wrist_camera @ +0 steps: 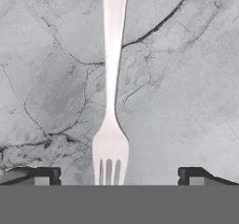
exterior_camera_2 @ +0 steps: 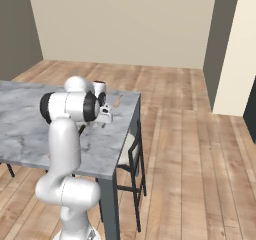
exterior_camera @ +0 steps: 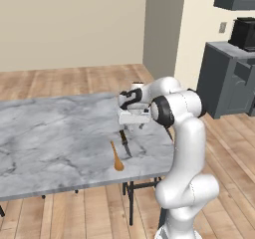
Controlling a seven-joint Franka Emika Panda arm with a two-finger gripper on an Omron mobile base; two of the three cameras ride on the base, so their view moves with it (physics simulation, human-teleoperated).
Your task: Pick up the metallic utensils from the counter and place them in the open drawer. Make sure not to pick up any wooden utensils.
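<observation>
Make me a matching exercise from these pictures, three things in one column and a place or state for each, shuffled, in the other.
Things:
1. fork
2. wooden spoon
3. tool

Places or states:
A. open, fingertips wide apart
B. flat on the marble counter, near its front edge, bowl toward the robot
C. lying on the marble, tines between the two fingertips

Pairs: 1-C, 2-B, 3-A
</observation>
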